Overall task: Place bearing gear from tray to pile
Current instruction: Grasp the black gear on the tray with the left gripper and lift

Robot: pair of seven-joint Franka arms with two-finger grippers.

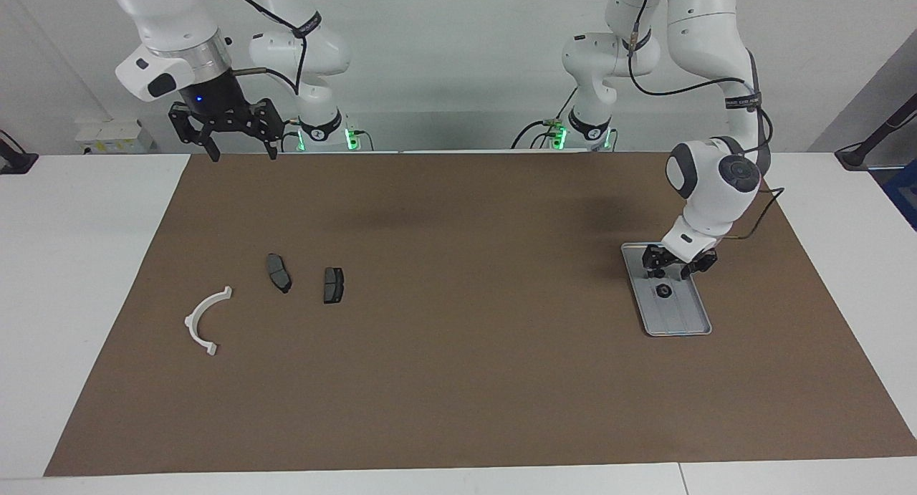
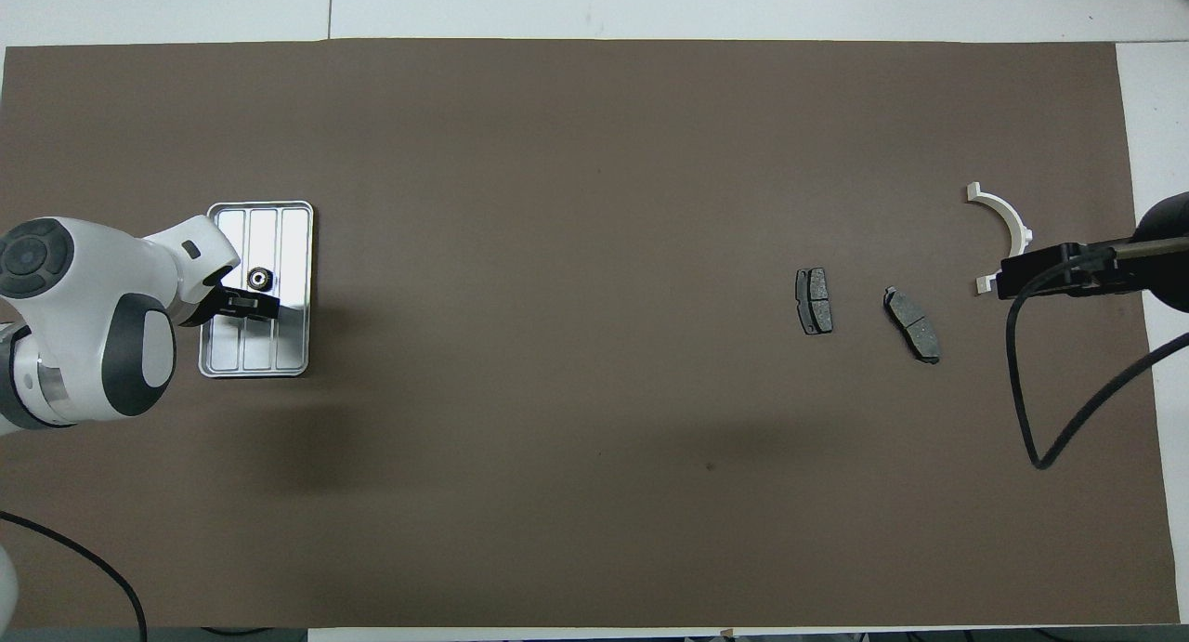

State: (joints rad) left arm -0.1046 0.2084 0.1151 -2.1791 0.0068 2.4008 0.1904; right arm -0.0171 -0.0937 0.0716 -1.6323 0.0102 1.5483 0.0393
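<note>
The bearing gear [image 1: 663, 291], a small dark ring, lies in the silver-grey ridged tray [image 1: 684, 316] toward the left arm's end of the table; the overhead view also shows the gear [image 2: 259, 276] and the tray [image 2: 279, 349]. My left gripper [image 1: 675, 269] is open just above the tray, over the part nearer to the robots than the gear, and does not touch the gear; it also shows in the overhead view [image 2: 247, 303]. The pile is a white arc [image 1: 204, 323] and two dark plates [image 1: 279, 273] [image 1: 333, 285]. My right gripper [image 1: 242, 151] is open, empty and waits raised high.
A brown mat [image 1: 458, 380] covers most of the white table. In the overhead view the raised right gripper [image 2: 1059, 275] and its cable overlap one end of the white arc [image 2: 1008, 216]. The two plates [image 2: 814, 300] [image 2: 912, 324] lie apart from each other.
</note>
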